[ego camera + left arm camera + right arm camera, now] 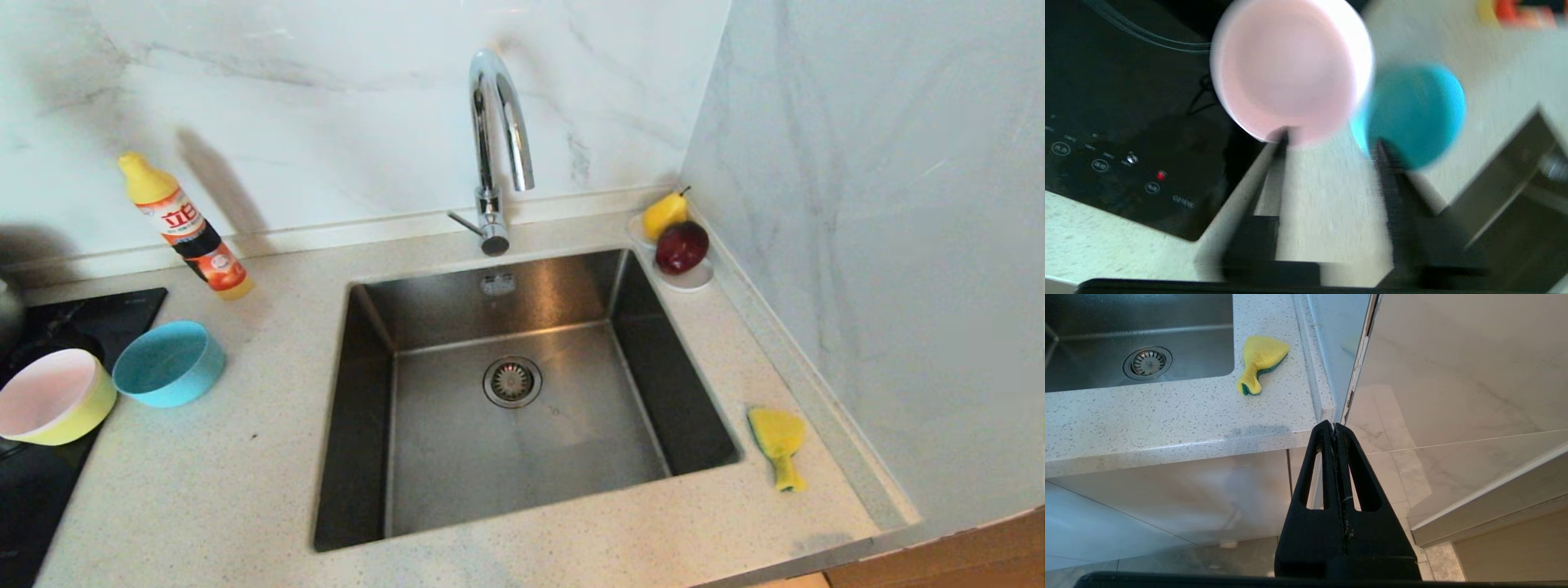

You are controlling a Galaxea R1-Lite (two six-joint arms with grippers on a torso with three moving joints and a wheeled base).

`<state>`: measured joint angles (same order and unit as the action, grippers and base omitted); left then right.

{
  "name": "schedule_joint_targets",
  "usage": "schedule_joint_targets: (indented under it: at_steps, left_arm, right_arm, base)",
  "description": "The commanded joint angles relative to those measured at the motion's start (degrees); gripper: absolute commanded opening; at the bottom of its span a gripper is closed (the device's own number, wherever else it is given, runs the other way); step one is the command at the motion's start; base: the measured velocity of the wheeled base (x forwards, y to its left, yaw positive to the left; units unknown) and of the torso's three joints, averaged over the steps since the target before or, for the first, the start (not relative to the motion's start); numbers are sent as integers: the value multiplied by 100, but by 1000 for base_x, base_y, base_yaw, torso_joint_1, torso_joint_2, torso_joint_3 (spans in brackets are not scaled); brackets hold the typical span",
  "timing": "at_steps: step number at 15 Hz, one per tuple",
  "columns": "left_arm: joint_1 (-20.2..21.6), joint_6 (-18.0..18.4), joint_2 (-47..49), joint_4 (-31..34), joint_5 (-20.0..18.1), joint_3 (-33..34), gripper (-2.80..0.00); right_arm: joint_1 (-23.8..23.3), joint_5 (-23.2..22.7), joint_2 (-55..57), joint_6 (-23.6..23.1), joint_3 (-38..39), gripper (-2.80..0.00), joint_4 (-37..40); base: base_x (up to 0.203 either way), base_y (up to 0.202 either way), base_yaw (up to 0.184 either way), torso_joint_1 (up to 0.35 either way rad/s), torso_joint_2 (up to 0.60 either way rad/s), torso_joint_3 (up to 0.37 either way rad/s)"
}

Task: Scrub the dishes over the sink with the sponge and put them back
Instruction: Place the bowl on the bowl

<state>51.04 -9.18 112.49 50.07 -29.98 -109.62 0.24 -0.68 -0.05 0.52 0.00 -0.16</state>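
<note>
The left gripper, fingers parted and empty, should straddle the pink bowl rim left of the sink squarely, while the right gripper hangs closed.

Speckled pale stone countertop running to a corner formed by two walls. Rear wall of white marble with grey veining, meeting the counter at a low raised lip; soft shadows fall across its left part. Side wall of the same veined marble, glossy, on the right. Black glass induction hob with printed touch controls and one small red indicator light, set on the counter at far left. Below the counter's front edge, glossy pale cabinet fronts. Floor of grey stone-look tile. A strip of wood-toned panel shows at lower right.
</note>
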Motion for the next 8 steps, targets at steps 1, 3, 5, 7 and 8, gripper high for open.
schedule_joint_targets:
  at_steps: [1,3,5,7,8]
  left_arm:
    - [-300,351,-311,156,7,2,-280]
    - [-612,815,-458,321,158,10,-280]
    - [-968,1314,-612,580,356,22,-280]
    - [-1344,1676,-760,902,456,66,-280]
    - [-1552,1732,-778,1093,513,73,-280]
  right_arm:
    - [2,-1,-3,0,0,-280,-2]
    - [2,-2,5,0,0,-280,-2]
    - [2,-2,5,0,0,-280,-2]
    - [2,-2,-4,0,0,-280,-2]
    - [2,-2,-3,0,0,-280,-2]
  base:
    - [0,0,0,0,0,0]
    - [0,0,0,0,0,0]
    - [0,0,0,0,0,0]
    - [0,0,0,0,0,0]
    - [0,0,0,0,0,0]
